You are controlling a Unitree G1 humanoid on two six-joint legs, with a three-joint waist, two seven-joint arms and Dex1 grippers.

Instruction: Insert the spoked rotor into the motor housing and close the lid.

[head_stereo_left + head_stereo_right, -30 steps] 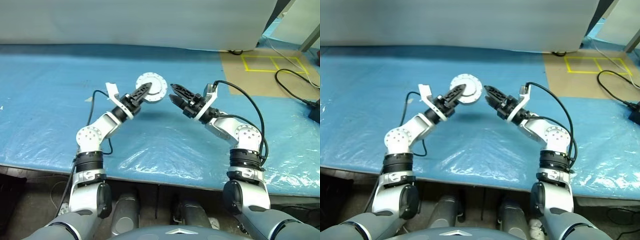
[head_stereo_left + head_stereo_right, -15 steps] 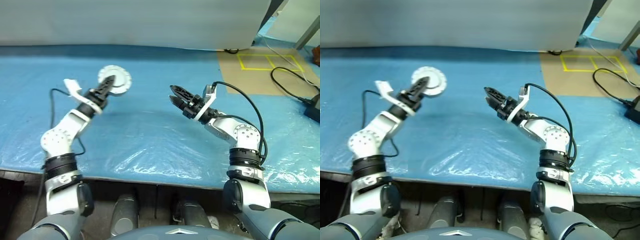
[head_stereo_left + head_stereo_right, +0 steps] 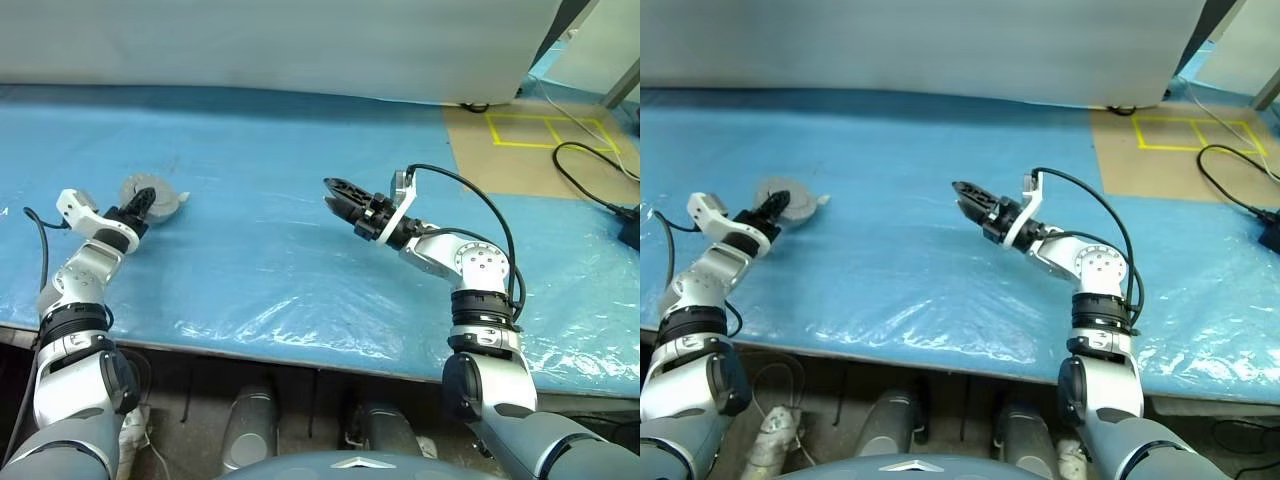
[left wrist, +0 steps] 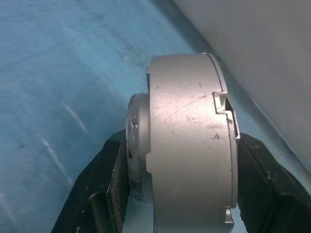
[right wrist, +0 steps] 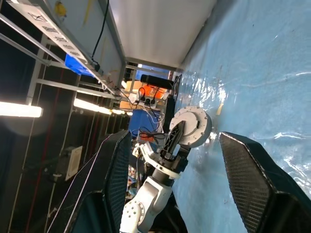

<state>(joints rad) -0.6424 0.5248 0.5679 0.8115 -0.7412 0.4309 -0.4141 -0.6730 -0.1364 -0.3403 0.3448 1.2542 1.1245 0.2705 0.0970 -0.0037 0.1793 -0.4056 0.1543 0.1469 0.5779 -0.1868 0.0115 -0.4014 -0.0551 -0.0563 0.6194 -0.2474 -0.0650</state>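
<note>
Left wrist view: left gripper (image 4: 182, 194) clamped on motor housing (image 4: 189, 145) w/ lid on, one finger (image 4: 109, 189) each side of the assembly. Head cam: same grip out at far left, low over blue sheet (image 3: 270, 260). Right gripper (image 3: 338, 198) mid-table, well apart from housing, fingers spread, nothing between them.

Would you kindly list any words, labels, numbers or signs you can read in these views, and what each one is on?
No text can be read here.
The long white sign strip in the right wrist view carries dark characters, too small to read.
The motor housing shows only scratches, no marking.
</note>
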